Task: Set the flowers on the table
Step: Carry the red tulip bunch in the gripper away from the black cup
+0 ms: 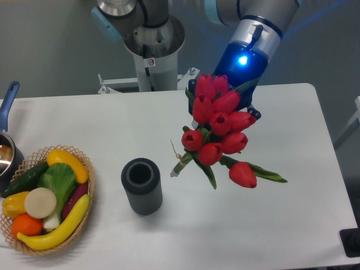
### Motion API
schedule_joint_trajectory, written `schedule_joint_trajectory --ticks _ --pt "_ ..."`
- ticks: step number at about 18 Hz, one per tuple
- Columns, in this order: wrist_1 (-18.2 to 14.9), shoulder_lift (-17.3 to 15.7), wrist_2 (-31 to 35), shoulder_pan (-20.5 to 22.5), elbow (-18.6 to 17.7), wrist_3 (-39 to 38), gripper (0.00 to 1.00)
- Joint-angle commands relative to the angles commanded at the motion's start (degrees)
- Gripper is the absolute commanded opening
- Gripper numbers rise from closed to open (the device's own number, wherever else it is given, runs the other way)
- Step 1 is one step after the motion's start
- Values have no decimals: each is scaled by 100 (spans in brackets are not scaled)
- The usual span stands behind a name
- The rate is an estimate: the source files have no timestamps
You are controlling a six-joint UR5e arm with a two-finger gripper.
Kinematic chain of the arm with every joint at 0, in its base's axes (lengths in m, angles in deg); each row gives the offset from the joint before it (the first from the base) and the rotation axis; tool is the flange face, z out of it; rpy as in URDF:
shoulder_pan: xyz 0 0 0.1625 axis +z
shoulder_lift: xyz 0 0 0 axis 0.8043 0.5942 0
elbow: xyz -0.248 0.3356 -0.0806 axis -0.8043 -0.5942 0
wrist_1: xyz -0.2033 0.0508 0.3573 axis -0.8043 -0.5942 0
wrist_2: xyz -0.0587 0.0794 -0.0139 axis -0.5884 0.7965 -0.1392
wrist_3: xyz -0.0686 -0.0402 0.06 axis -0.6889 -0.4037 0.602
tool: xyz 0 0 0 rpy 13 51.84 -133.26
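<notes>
The flowers (219,132) are a bunch of red tulips with green leaves and tied stems, and they hang in the air over the right middle of the white table (281,225). The stem ends (179,167) point down and left; one tulip (243,175) droops at the lower right. My gripper (249,108) comes in from the upper right, below its blue-lit wrist. The blossoms cover its fingers, so only a dark edge shows. The bunch stays up against it, so it is shut on the flowers.
A dark grey cylinder (142,185) stands upright left of the stem ends. A wicker basket (84,169) of fruit and vegetables sits at the left front edge. A pan with a blue handle (7,101) is at the far left. The robot base (149,50) stands behind the table.
</notes>
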Motion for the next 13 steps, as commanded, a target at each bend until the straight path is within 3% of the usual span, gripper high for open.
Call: schedule_joint_trajectory --ticks 13 --pt "-17 -35 288 158 -26 412 34"
